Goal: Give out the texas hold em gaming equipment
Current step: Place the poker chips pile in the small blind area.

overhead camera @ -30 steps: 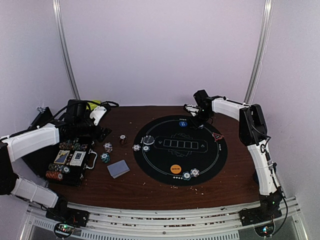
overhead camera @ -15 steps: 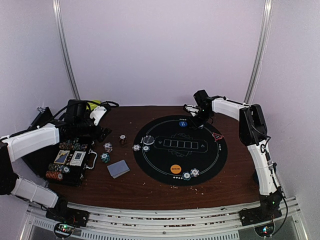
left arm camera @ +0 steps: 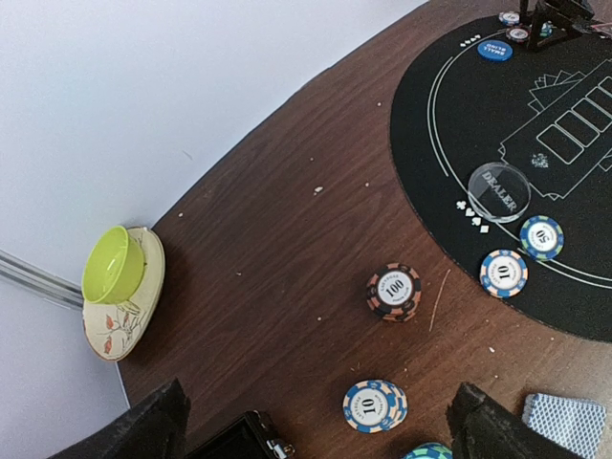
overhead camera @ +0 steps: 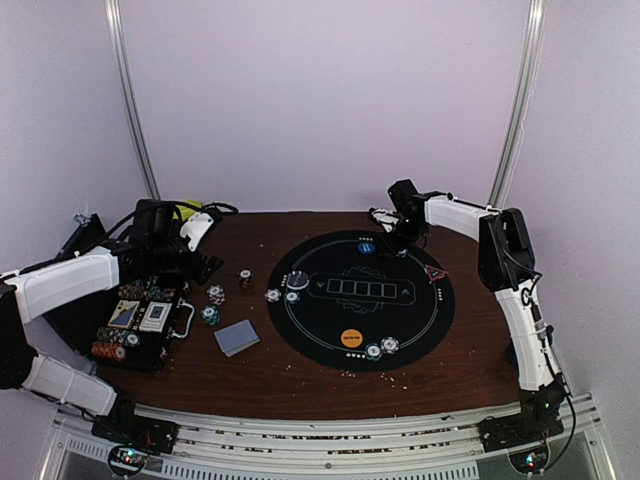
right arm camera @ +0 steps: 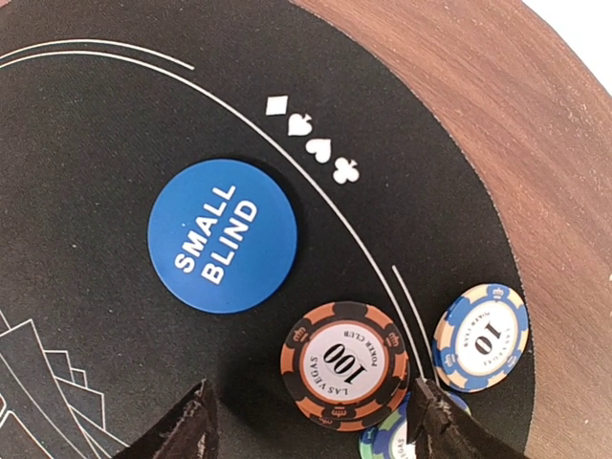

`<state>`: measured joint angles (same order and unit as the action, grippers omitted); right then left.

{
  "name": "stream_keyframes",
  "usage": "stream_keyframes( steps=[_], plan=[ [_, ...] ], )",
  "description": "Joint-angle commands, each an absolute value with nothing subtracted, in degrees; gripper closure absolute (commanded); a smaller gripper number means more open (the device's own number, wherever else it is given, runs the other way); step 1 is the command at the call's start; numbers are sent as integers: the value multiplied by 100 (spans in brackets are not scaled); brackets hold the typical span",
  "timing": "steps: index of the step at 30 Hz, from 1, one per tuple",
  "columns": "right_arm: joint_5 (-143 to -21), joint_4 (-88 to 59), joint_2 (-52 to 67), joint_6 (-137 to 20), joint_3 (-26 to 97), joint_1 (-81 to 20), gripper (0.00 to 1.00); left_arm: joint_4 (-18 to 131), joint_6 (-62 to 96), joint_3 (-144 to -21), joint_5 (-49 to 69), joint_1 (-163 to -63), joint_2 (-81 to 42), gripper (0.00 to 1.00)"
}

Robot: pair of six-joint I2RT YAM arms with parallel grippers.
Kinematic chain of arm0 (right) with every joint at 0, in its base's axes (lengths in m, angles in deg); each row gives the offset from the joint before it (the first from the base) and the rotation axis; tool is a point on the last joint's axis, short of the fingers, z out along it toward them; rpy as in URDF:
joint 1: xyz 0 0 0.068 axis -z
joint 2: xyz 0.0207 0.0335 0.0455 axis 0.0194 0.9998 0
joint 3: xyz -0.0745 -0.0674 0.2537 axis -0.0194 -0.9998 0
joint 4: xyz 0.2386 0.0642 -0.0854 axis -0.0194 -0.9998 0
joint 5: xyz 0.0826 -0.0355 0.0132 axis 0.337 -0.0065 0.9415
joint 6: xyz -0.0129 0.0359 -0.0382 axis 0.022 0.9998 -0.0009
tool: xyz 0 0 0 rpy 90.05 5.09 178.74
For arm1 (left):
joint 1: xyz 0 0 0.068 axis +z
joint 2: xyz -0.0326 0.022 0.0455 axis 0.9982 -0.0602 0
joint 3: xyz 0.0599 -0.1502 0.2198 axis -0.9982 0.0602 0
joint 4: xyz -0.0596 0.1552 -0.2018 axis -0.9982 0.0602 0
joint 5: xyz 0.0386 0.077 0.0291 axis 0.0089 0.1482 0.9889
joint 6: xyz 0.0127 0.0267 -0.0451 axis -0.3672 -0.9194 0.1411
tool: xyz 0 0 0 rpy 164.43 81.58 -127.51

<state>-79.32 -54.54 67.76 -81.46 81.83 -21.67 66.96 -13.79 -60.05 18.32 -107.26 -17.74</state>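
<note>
My right gripper point(overhead camera: 399, 246) hangs low over the far edge of the round black poker mat point(overhead camera: 420, 320). In the right wrist view it point(right arm camera: 311, 416) is open, with an orange-black 100 chip point(right arm camera: 344, 365) between its fingers. Beside that lie a blue 10 chip point(right arm camera: 481, 338), a teal chip point(right arm camera: 387, 442) and the blue SMALL BLIND button point(right arm camera: 222, 235). My left gripper point(left arm camera: 320, 435) is open and empty above a blue 10 chip stack point(left arm camera: 375, 405), with a 100 stack point(left arm camera: 393, 292) beyond. The clear dealer disc point(left arm camera: 499, 187) and two chips point(left arm camera: 504, 273) sit at the mat's left edge. The card deck point(overhead camera: 237, 337) lies on the table.
An orange button point(overhead camera: 351, 338) with two chips point(overhead camera: 381, 348) lies at the mat's near edge. The black chip case point(overhead camera: 140, 325) stands open at the left. A green cup point(left arm camera: 115, 265) on a plate point(left arm camera: 120, 330) sits at the far left corner by the wall.
</note>
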Motion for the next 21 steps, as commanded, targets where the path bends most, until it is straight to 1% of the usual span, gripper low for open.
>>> stream_keyframes(
  steps=[1, 21],
  plan=[
    [-7781, -5505, 6679, -8147, 8212, -2142, 30, 6451, -1395, -6003, 1796, -10685, -1828, 2],
    [-7556, -5621, 6846, -8096, 8269, -2140, 29, 6451, -1403, -6003, 1796, -10681, -1832, 2]
  ],
)
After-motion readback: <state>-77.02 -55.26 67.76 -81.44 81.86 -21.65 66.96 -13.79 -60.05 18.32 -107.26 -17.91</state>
